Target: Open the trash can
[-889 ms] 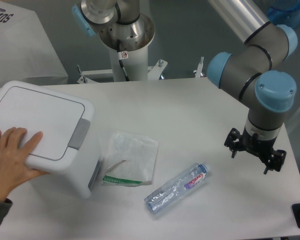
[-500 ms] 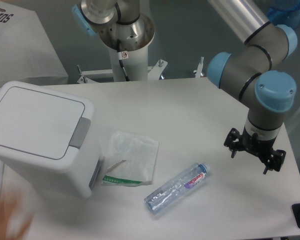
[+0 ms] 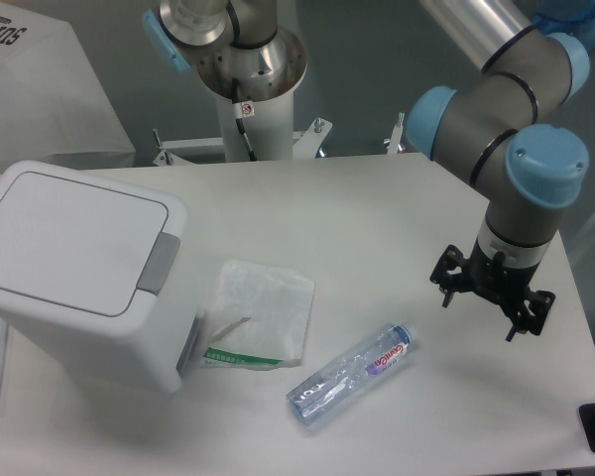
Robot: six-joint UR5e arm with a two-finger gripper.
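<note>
We find the trash can [image 3: 79, 268] lid closed at the bench [image 3: 377, 228] left; the gripper [image 3: 491, 301] hangs well apart, fingers [image 3: 448, 290] spread, holding nothing.

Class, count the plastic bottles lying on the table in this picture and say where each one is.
1. The plastic bottle lies on its side at the front of the table, right of the packet. None other shows.

trash can [image 3: 74, 268]: smooth white plastic, matt grey latch
bottle [image 3: 351, 373]: clear glossy plastic, crinkled
packet [image 3: 259, 313]: thin translucent plastic film
tabletop [image 3: 377, 228]: smooth matt white
tool [image 3: 491, 299]: matt black
</note>
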